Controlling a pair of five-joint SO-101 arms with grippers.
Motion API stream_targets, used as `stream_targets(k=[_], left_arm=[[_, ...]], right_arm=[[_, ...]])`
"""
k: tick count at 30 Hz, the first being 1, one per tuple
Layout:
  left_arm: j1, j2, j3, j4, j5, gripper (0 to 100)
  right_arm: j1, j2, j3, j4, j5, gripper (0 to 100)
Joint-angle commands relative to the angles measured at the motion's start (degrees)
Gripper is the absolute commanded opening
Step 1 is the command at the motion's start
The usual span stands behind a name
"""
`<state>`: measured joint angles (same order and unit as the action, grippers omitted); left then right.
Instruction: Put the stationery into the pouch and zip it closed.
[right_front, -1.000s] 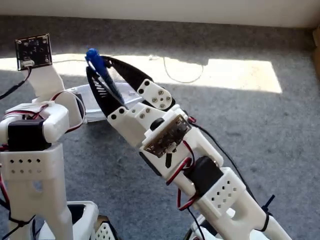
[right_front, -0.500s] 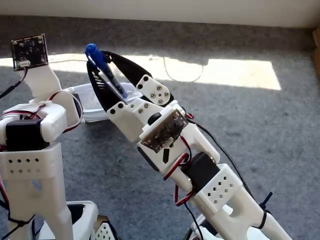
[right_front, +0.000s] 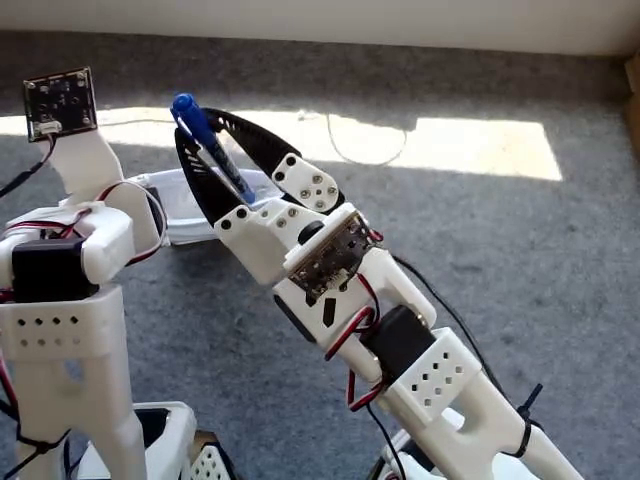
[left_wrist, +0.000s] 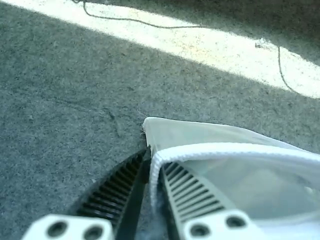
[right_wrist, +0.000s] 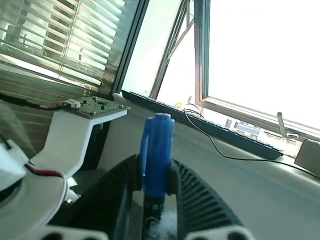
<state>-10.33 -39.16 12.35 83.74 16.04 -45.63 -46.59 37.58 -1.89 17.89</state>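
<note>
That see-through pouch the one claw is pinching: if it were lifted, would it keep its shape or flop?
Probably floppy: the pouch looks like thin translucent sheet, and the left gripper pinches just its white rim, so the rest would likely sag. Its smooth sheet may slip, though the ribbed fingers should help.
</note>
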Motion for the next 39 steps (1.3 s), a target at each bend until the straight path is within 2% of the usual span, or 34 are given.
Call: stream_targets(k=[1,13,19,35,39], left_arm=[[-0.92,-1.01,-0.66,0.00,-0.44,1],[-0.92,-1.01,-0.66,0.09,-0.44,1],[-0.92,-1.01,-0.66,0.09,-0.44,1],[-0.92,-1.01,-0.66,0.09,-0.44,1],[-0.92,-1.01,-0.66,0.09,-0.44,1]], right_arm=[[0.92,0.13,-0.13,-1.10,-1.76,1.2],[1.27,0.22,-0.04,1.71,-1.41,1.5],[1.27,0.22,-0.48,7.60,4.57,1.6],[1.19,0.22,0.04,7.96,4.57,1.8],[1.19,0.13,0.22,9.27,4.40,8.7]])
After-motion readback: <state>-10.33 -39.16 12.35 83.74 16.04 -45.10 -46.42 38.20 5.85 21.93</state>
